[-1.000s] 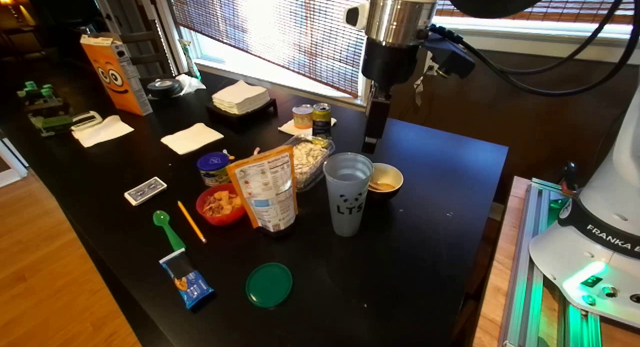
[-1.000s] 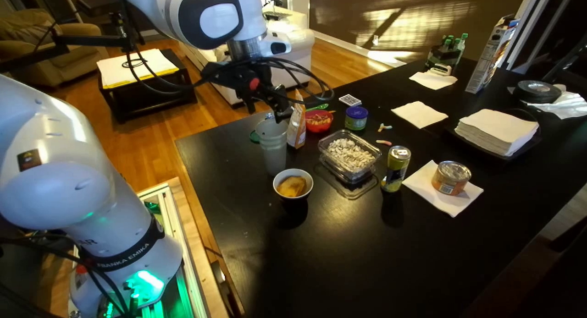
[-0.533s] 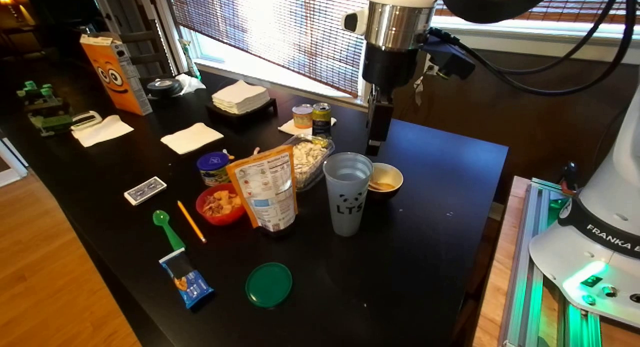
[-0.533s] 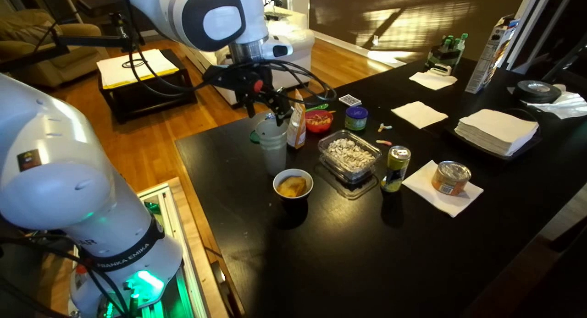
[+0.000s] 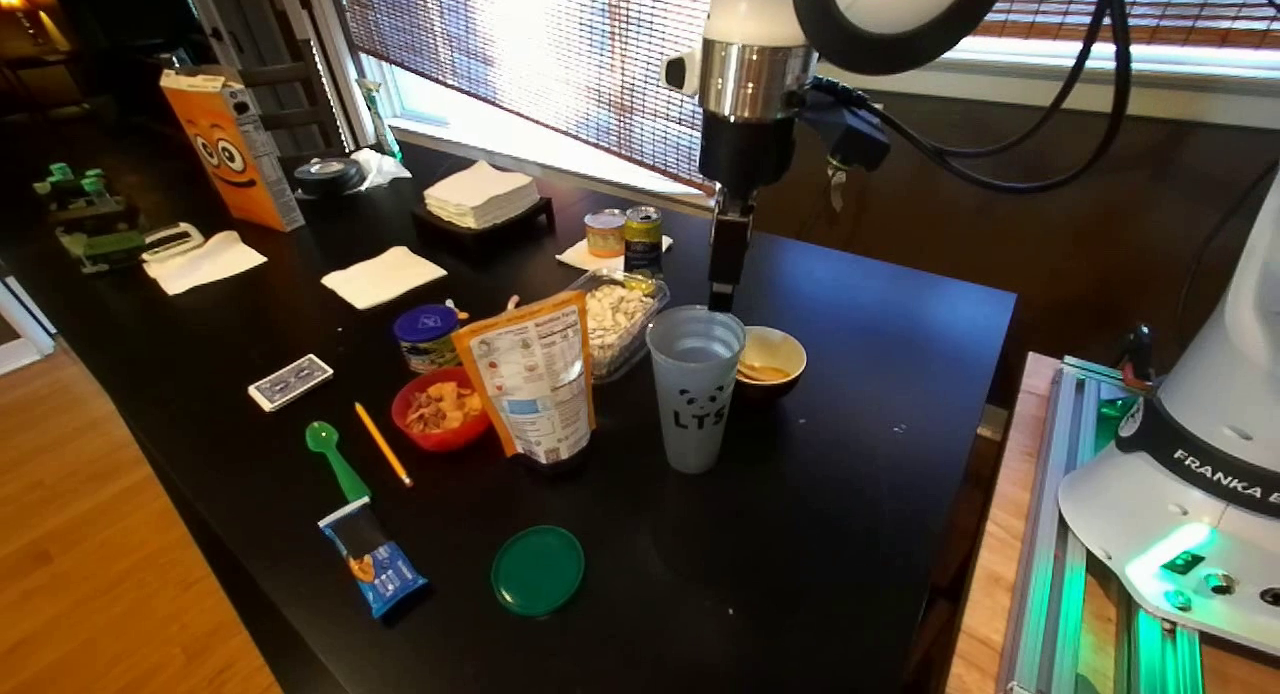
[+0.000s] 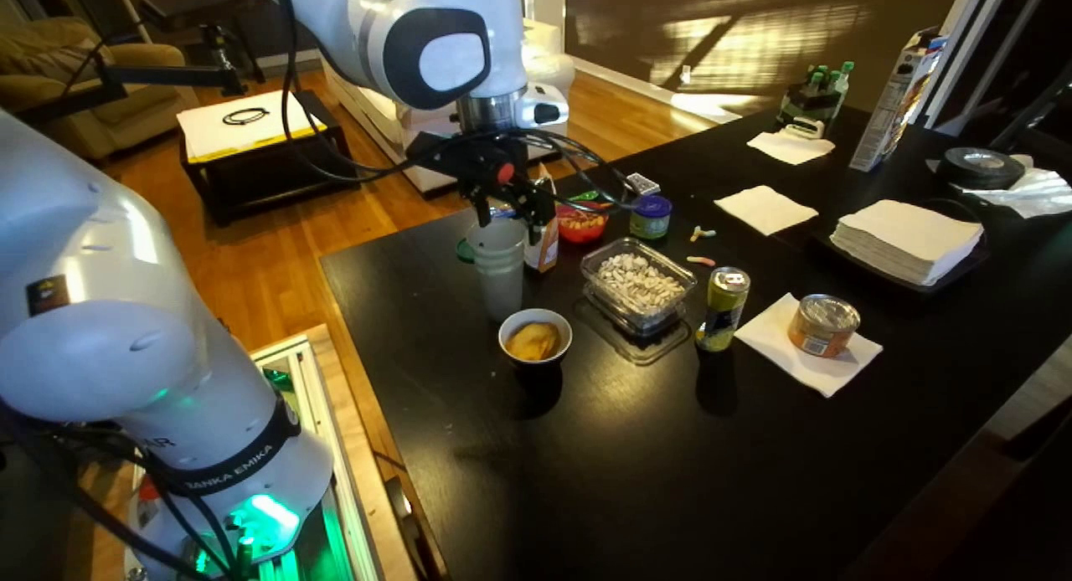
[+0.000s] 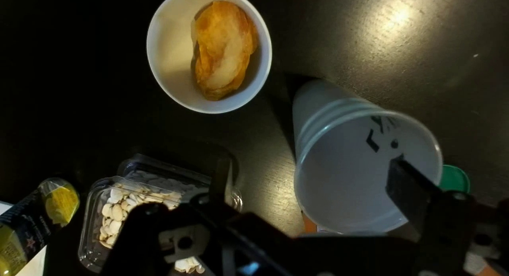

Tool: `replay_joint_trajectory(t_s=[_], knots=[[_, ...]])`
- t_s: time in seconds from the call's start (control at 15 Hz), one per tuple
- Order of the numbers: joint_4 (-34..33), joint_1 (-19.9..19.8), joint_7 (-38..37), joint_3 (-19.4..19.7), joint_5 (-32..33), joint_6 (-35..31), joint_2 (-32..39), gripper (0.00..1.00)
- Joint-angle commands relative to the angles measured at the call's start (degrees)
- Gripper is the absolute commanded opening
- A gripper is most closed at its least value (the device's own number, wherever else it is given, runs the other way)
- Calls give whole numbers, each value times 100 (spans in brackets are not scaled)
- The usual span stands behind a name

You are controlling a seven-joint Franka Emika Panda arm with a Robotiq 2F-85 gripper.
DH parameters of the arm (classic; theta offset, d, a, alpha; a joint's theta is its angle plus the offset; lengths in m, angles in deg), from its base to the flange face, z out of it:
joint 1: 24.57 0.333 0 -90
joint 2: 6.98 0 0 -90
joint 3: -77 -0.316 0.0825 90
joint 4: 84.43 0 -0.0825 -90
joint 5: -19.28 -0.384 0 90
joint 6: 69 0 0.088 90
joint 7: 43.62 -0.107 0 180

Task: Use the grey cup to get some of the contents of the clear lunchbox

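Cup (image 5: 693,404) upright on table (image 5: 810,534), roughly between bag (image 5: 535,384) and bowl (image 7: 171,45). Not gripped yet. Gripper (image 6: 509,223) points down, tips near rim height, can't fix it closer. Fingers (image 7: 407,186) spread wide, nothing held. In wrist view one finger shows over the cup mouth, the other lies outside it on the lunchbox (image 6: 610,303) side. Contact with rim: can't tell.

Step, my read: lining up on the cup. Grasp, carry and scoop all left to do. Lunchbox sits near the cup, contents (image 6: 641,281) in it, top looks uncovered, so no lid work expected.

Next move depends on the grasp wanted. Rim pinch: go straight down, one finger in, one out, then squeeze the wall. Body grasp: shift sideways first so both fingers straddle the cup, then lower. Either way go slow; tall and narrow at the base, it'd likely tip if a finger catches the rim. Needs a firm hold too, since scooping means tilting it into the contents.
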Motion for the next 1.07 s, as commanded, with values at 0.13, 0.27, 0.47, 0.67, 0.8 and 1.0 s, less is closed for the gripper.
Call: replay_joint_trajectory(t_s=[0.13, 0.27, 0.47, 0.67, 0.8, 1.0], knots=[[-521, -9, 192, 100, -96, -360, 959, 59], [-599, -46, 160, 85, -67, -458, 1124, 44], [-614, -146, 32, 90, 22, -482, 1180, 23], [-566, -271, 35, 145, 4, -562, 1149, 3], [-590, -373, -55, 186, 95, -519, 1150, 0], [-608, -462, -40, 237, 66, -543, 1028, 2]])
